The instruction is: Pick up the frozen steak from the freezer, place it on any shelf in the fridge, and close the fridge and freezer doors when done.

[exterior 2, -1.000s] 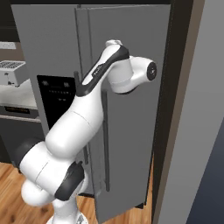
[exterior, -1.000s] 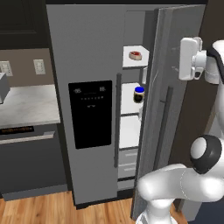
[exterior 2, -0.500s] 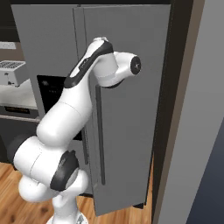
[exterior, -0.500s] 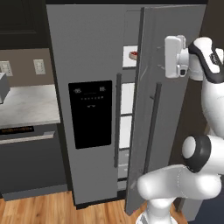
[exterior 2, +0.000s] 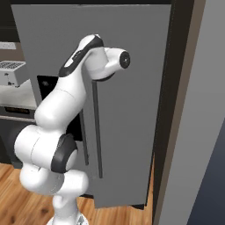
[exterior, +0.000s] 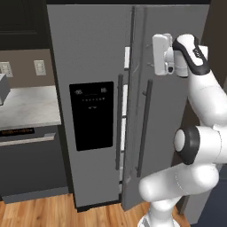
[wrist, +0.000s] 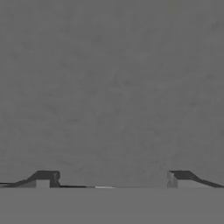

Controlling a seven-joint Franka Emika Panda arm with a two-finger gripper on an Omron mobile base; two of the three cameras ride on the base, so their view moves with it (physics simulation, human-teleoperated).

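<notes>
Doors come first at this stage: the tall grey side-by-side unit has its freezer door [exterior: 91,111], the one with the black dispenser panel [exterior: 92,115], apparently flush and shut, while the plain fridge door [exterior: 166,111] stands only slightly ajar, a narrow slit of white interior showing between the two long bar handles [exterior: 144,126]. In my judgement the step in hand is pushing that fridge door home. The gripper [exterior: 160,54] is pressed flat-on to the upper part of the door's outer face, near its hinge-free edge; in the hand view the two dark fingertips [wrist: 46,177] stand wide apart against plain grey panel, so the jaws are open and hold nothing. To do this well, keep the push square to the door and follow its swing toward the fridge body, so the hand does not slide off the smooth face or catch the handle. Pressure should carry on until the slit disappears, then ease off. Frozen steak is hidden behind the doors; it lies on a fridge shelf.
</notes>
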